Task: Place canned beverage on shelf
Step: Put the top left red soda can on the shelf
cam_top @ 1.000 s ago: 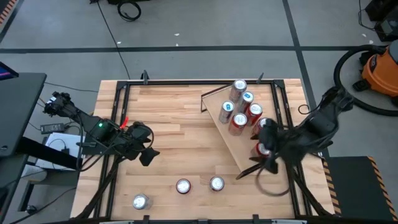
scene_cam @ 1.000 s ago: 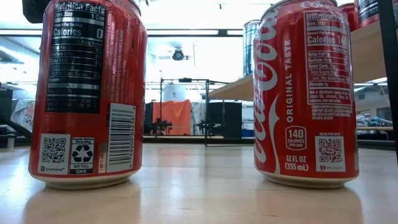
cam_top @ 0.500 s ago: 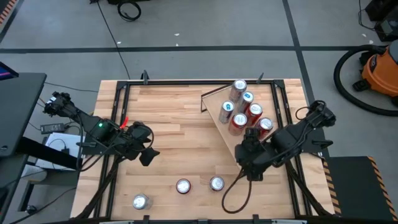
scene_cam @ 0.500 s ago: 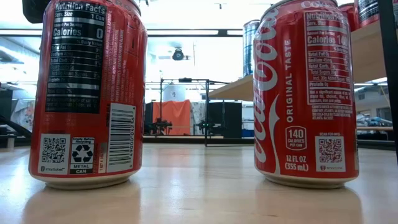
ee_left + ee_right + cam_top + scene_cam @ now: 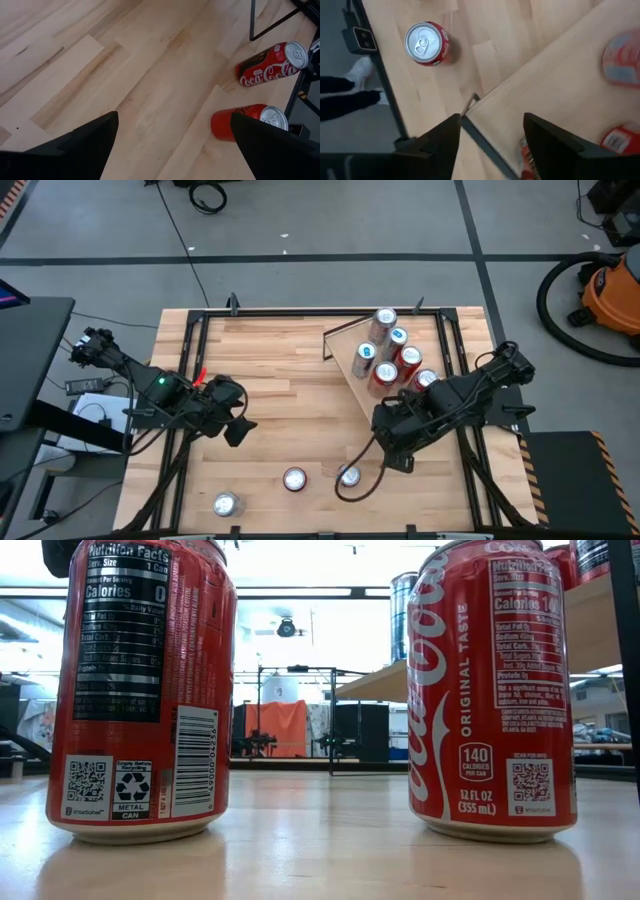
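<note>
Seven cans (image 5: 390, 357) stand upright on the shelf (image 5: 365, 395), whose long axis runs diagonally across the desk (image 5: 280, 370). Right gripper (image 5: 392, 448) hangs open and empty over the shelf's near end. Three loose cans stand at the desk's front edge, the nearest (image 5: 348, 475) just beside it. Left gripper (image 5: 238, 430) waits open at desk left.

A grey concrete floor (image 5: 320, 225) is seen around the counter (image 5: 270, 370), crossed by dark lines. An orange vacuum cleaner (image 5: 612, 290) with a black hose is placed at the right edge of the high view. A coiled black cable (image 5: 208, 196) is laid at the top. In the low view, bright ceiling lights (image 5: 300, 590) and an orange cloth (image 5: 278, 725) are visible in the centre.
</note>
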